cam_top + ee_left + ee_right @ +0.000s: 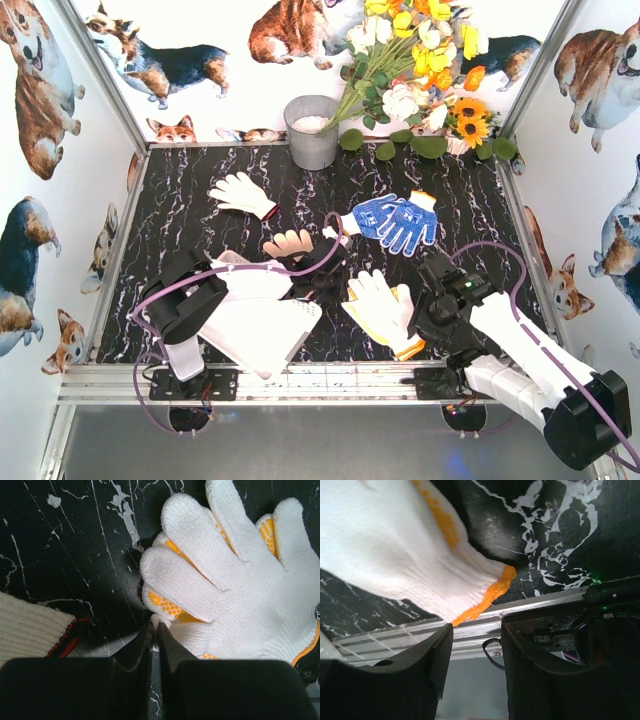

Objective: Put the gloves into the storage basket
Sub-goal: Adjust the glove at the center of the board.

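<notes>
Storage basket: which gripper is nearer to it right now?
Left. The left gripper, shut, sits just right of the storage basket, facing the fingertips of the white glove. The right gripper, open, is farther right, at that glove's orange cuff.

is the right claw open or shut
open: in the right wrist view the right claw has its two fingers well apart with nothing between them; the white glove lies beyond the tips, not gripped

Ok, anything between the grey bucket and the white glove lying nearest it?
Nothing: in the top view only bare black marbled tabletop separates the grey bucket from the white glove.
</notes>
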Controlling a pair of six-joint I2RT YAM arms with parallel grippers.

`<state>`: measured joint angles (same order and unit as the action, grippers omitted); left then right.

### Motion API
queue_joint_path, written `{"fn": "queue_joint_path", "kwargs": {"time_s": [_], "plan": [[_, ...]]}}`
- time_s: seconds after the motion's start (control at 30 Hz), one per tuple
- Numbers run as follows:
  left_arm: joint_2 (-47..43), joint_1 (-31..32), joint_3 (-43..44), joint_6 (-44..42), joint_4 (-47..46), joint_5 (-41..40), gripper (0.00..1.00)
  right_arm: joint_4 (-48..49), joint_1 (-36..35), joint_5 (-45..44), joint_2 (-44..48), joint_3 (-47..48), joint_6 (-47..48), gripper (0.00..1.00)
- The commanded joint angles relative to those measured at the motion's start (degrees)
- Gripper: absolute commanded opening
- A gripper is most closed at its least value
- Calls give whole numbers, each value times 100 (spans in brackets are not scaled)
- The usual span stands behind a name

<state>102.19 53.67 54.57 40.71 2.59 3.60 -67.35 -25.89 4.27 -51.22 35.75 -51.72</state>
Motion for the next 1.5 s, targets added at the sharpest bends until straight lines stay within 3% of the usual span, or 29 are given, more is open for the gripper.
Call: {"fn": "queue_joint_path", "kwargs": {"time_s": [0.0, 0.37, 0.67, 0.8, 1.0, 1.47], "plan": [[130, 32, -67, -151, 173, -128, 0, 388, -105, -134, 39, -253, -557, 44], [76, 30, -122, -186, 182, -165, 0, 941, -153, -314, -161, -557, -672, 36], [86, 35, -156, -197, 189, -183, 0, 1196, -179, -300, -421, -692, -626, 34], [90, 30, -187, -190, 164, -199, 0, 1180, -196, -353, -472, -667, -548, 24], [114, 35, -183, -216, 207, -233, 0, 984, -215, -394, -502, -577, -416, 0], [144, 30, -150, -282, 312, -304, 0, 162, -366, -604, -536, -94, -137, 0]]}}
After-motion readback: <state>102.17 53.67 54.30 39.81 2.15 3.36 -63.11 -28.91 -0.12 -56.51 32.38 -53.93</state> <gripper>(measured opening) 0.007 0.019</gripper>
